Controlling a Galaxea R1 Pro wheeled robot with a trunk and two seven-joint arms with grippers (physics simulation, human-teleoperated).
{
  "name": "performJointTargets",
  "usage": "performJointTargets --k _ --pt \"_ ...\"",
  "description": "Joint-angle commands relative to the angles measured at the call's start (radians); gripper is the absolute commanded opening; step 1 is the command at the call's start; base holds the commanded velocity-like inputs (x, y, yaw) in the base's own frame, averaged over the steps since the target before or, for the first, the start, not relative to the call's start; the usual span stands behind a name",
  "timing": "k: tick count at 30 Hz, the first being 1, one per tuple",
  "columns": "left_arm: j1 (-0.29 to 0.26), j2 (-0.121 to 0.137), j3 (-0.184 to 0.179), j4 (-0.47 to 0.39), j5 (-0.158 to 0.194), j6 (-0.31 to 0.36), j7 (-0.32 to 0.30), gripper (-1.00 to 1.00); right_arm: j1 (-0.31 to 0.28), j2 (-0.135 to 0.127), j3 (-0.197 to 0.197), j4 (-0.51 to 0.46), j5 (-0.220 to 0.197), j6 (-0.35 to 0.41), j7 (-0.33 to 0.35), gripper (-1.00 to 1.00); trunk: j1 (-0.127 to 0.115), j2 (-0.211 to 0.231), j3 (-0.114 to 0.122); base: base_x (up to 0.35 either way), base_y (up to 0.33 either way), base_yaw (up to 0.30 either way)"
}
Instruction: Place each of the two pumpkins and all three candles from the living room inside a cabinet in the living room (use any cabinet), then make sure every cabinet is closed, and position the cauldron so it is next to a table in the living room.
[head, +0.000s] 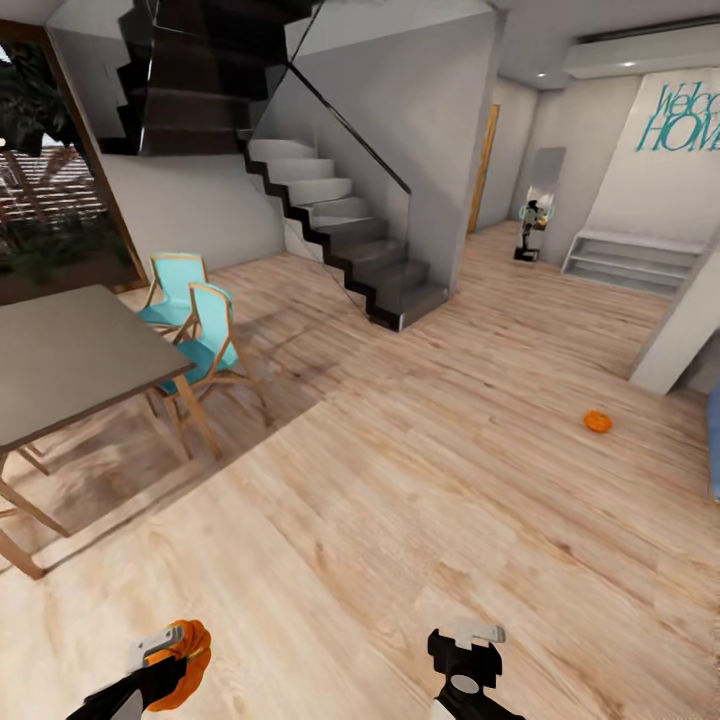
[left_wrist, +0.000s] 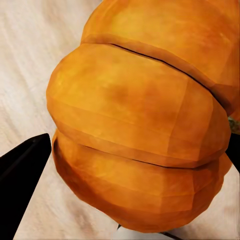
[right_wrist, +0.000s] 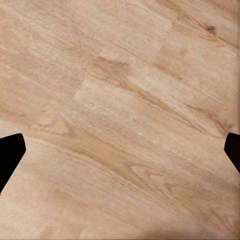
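Note:
My left gripper (head: 175, 655) is shut on a bright-orange ribbed pumpkin (head: 188, 660) at the bottom left of the head view. The left wrist view has that pumpkin (left_wrist: 140, 135) pressed between the two dark fingertips (left_wrist: 22, 160). A second orange pumpkin (head: 597, 421) lies on the wooden floor far off to the right. My right gripper (head: 466, 650) hangs at the bottom centre-right, open and holding nothing. Between its fingertips (right_wrist: 10, 155) the right wrist view has bare floor planks. The candles, the cabinet, the cauldron and the low table are out of view.
A grey dining table (head: 60, 365) with turquoise chairs (head: 205, 345) stands at the left. A staircase (head: 340, 230) rises at the back centre. A white wall corner (head: 680, 330) juts in at the right, with a low white shelf (head: 630, 260) behind it. Wooden floor stretches between.

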Motion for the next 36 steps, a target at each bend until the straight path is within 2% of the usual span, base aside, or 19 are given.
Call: performJointTargets --k 1,19,36 --pt "0.001 0.000 -0.001 -0.003 0.003 0.006 0.007 -1.00 -0.001 0.000 0.008 0.000 -0.011 -0.006 0.001 1.00 0.001 -0.001 -0.001 0.321 0.000 -0.280" --pt "0.000 0.000 -0.002 -0.003 0.002 0.005 0.007 -1.00 -0.001 0.000 0.008 0.002 -0.012 -0.008 0.022 1.00 0.001 -0.001 0.000 0.330 -0.001 -0.280" --pt "0.001 0.000 -0.002 -0.003 0.002 0.005 0.007 -1.00 -0.001 0.000 0.008 0.002 -0.012 -0.011 0.022 1.00 0.001 -0.001 0.007 0.331 -0.066 -0.280"
